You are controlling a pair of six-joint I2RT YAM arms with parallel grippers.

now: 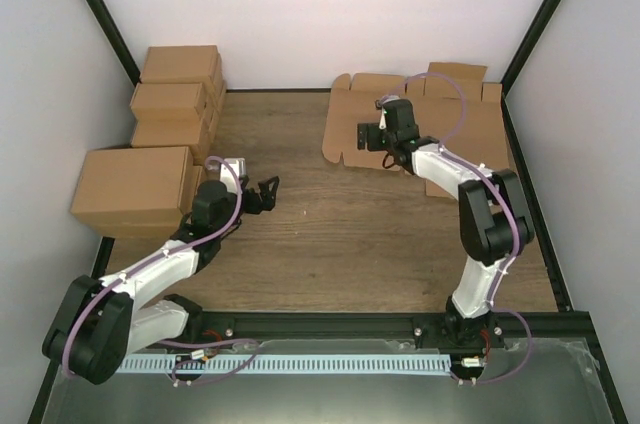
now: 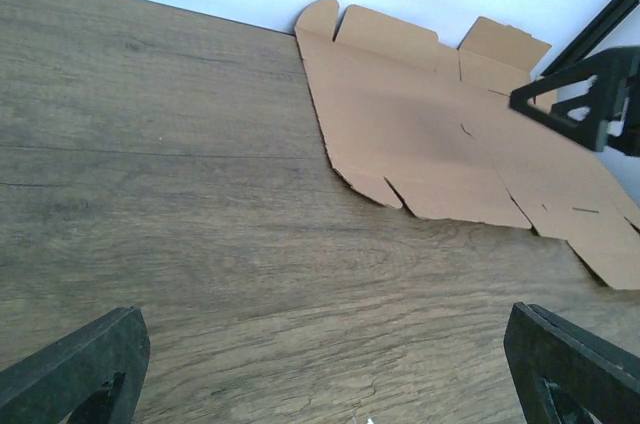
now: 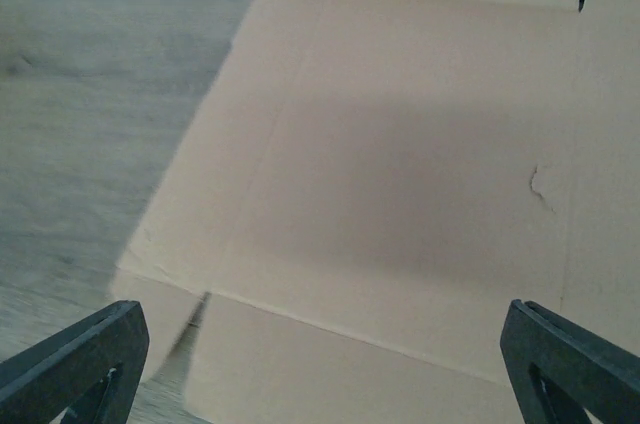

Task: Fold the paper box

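1. The paper box point(image 1: 350, 119) lies flat and unfolded on the table point(image 1: 330, 234) in the upper right of the top view, its far flaps against the back wall. We judge that no crease is folded yet.
2. The right gripper point(image 3: 322, 354) hovers low over the sheet's left panels, fingers wide apart and holding nothing, probably placed to work a flap near that edge.
3. Its arm reaches far forward, elbow raised, wrist turned left.
4. The left gripper point(image 1: 262, 192) sits centre-left over bare wood, well apart from the sheet. Its fingers are likewise spread and empty, and it points toward the sheet, likely waiting.
5. Stacked cartons point(image 1: 170, 104) fill the upper left, the front one right beside the left arm.
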